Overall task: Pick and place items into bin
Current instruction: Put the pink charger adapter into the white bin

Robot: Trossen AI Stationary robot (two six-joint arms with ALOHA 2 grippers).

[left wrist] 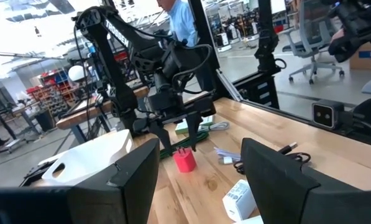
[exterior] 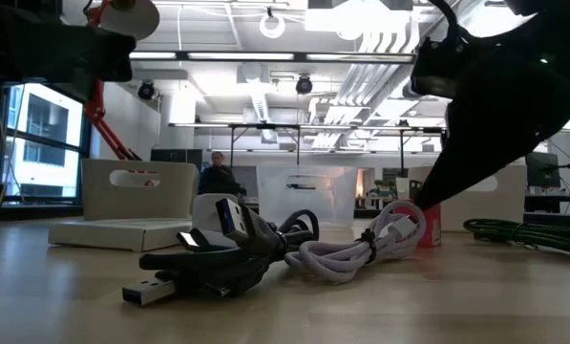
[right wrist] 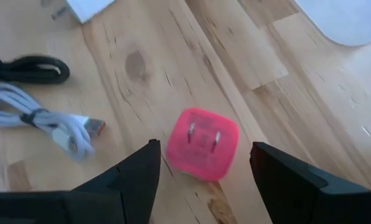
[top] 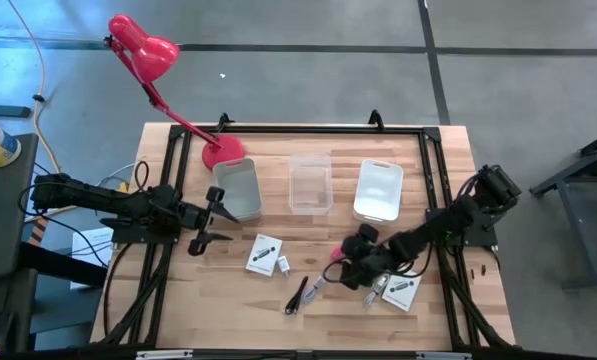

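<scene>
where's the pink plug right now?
Pink plug lies prongs-up on the table, right of centre in the high view, between the right gripper's open fingers, near the white cable.

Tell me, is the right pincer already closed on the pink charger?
No, the right pincer stands open above the pink charger, which lies free on the table.

Right end effector (top: 344,264) hovers open over pink cube (top: 336,252).
</scene>
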